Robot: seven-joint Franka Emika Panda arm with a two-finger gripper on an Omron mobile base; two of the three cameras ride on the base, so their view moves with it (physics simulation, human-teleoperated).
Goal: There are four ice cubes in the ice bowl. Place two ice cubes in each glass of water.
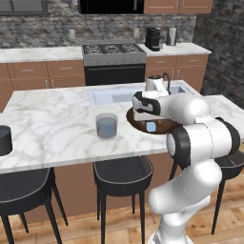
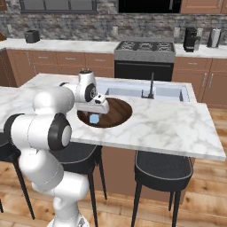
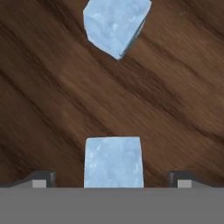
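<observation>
Hovering low over the bowl [image 2: 119, 116], I have the end effector [image 3: 113, 181] spread wide and gripping nothing, its fingertips [image 3: 42, 178] standing on either side of one cube [image 3: 113, 162] that sits squarely between them on the wooden floor. That cube lies straight ahead along the hand's axis, centred in the gap, so I judge a short descent and a squeeze would take it. A second cube [image 3: 117, 26], turned corner-on, lies farther ahead, well apart. The clear glass [image 1: 106, 126] stands on the tabletop [image 1: 52, 128] beside the bowl; the dark glass [image 1: 4, 139] is near the front edge.
</observation>
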